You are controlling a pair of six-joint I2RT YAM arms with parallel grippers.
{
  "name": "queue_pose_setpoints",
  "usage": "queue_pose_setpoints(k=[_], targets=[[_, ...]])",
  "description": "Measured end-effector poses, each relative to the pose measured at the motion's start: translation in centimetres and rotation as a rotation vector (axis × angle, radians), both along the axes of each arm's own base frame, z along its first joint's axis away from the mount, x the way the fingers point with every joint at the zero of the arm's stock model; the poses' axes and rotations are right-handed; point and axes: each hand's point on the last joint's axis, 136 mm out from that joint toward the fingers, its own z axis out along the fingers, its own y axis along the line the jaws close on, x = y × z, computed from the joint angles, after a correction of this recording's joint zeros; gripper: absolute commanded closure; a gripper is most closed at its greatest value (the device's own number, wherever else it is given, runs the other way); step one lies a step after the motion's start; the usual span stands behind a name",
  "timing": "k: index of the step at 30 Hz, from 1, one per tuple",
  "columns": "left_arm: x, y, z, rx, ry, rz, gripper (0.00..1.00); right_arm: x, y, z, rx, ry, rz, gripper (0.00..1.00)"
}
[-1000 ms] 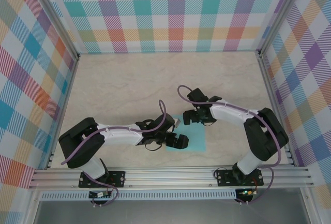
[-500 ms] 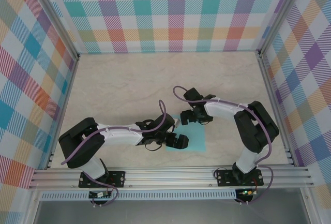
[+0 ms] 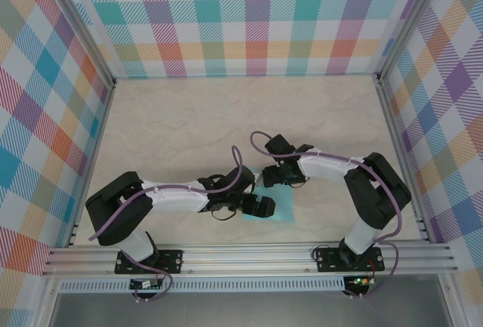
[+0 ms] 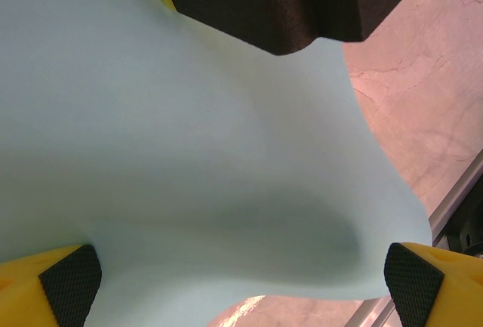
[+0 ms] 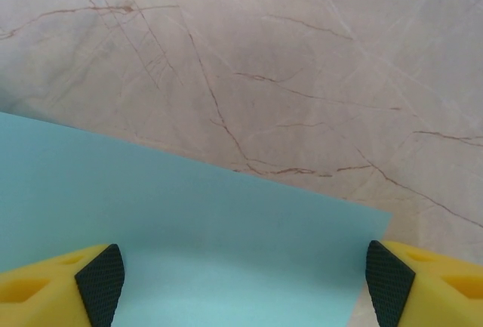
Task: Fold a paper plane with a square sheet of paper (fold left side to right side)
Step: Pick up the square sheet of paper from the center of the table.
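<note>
The turquoise sheet of paper (image 3: 279, 206) lies on the marble table (image 3: 181, 131) between my two arms. My left gripper (image 3: 258, 205) is open at its near left part. In the left wrist view the paper (image 4: 189, 153) bulges up in a soft hump between the left gripper's (image 4: 241, 289) wide-apart pads (image 4: 72, 285). My right gripper (image 3: 276, 178) stands open over the sheet's far edge. In the right wrist view the paper (image 5: 226, 251) lies flat under the right gripper (image 5: 243, 285), with one corner near the right pad (image 5: 389, 282).
A black part of the right arm (image 4: 287, 2) hangs close above the paper in the left wrist view. An aluminium rail (image 3: 249, 255) runs along the near edge and checked walls (image 3: 256, 17) close in the other sides. Bare marble (image 5: 264, 63) lies beyond the sheet.
My right gripper has moved left and nearer, over the sheet's far edge. The paper's right edge has shifted slightly left. The left arm has stayed put.
</note>
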Motion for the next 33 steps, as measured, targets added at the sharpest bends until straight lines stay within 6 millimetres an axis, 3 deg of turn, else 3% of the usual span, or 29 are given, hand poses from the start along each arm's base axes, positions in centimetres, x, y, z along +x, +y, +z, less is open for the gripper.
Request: queue_pose_setpoints(k=[5,10,16,33], targets=[[0.1,0.0,0.0,0.003,-0.003,0.003,0.0,-0.1,0.1,0.1,0.007,0.001,0.005,0.11],[0.3,0.1,-0.1,0.007,-0.006,0.021,0.01,-1.8,0.5,0.4,0.071,0.05,0.026,0.11],[0.8,-0.3,0.2,-0.041,0.025,0.109,0.01,-1.7,0.3,0.3,0.097,0.053,0.011,0.18],[1.4,0.6,0.5,-0.09,0.056,0.24,0.09,-1.8,0.3,1.0,0.287,0.069,-0.029,0.23]])
